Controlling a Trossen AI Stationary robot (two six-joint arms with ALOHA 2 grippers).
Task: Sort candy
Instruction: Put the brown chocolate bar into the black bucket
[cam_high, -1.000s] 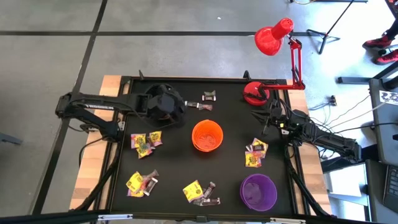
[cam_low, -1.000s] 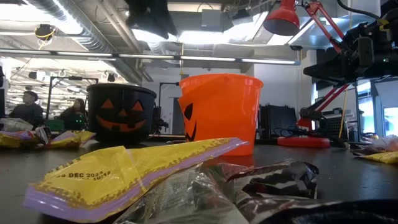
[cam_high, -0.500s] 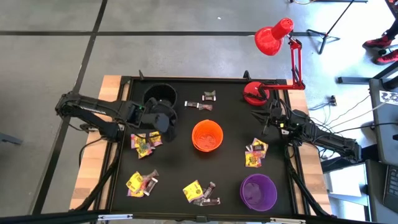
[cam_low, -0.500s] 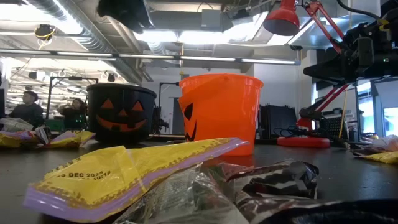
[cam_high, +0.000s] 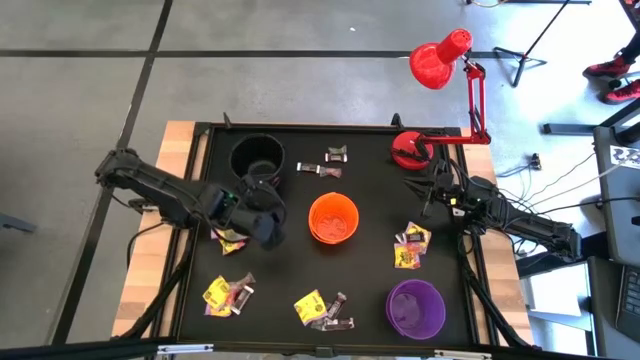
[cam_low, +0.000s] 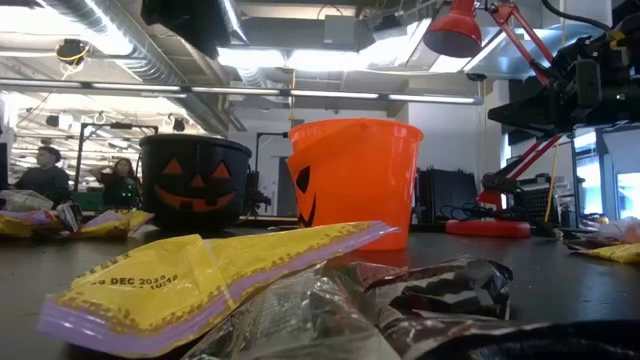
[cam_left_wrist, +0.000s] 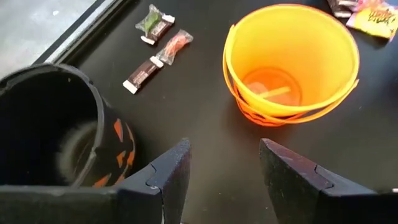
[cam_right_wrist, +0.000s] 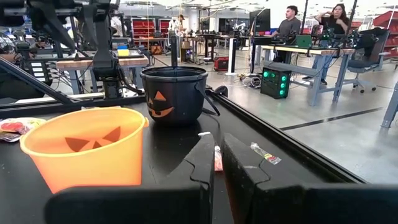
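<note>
Wrapped candy lies in small heaps on the black table: yellow and dark pieces at the left (cam_high: 232, 235), near left (cam_high: 228, 293), near middle (cam_high: 325, 310) and right (cam_high: 411, 247), and a few dark ones at the far side (cam_high: 333, 160). My left gripper (cam_high: 262, 222) hangs open and empty above the table, beside the left heap, between the black cup (cam_high: 256, 155) and the orange cup (cam_high: 333, 218); its fingers show apart in the left wrist view (cam_left_wrist: 224, 180). My right gripper (cam_high: 432, 192) waits shut at the right edge, above the table.
A purple cup (cam_high: 415, 307) stands near the right front corner. A red desk lamp (cam_high: 410, 150) stands at the far right. The orange cup (cam_left_wrist: 291, 59) is empty. A yellow wrapper (cam_low: 200, 270) lies right before the low camera.
My left gripper has gone from above the black cup toward the table's near edge, to a place beside the left candy heap. The black cup's opening now shows. The right arm has kept still.
</note>
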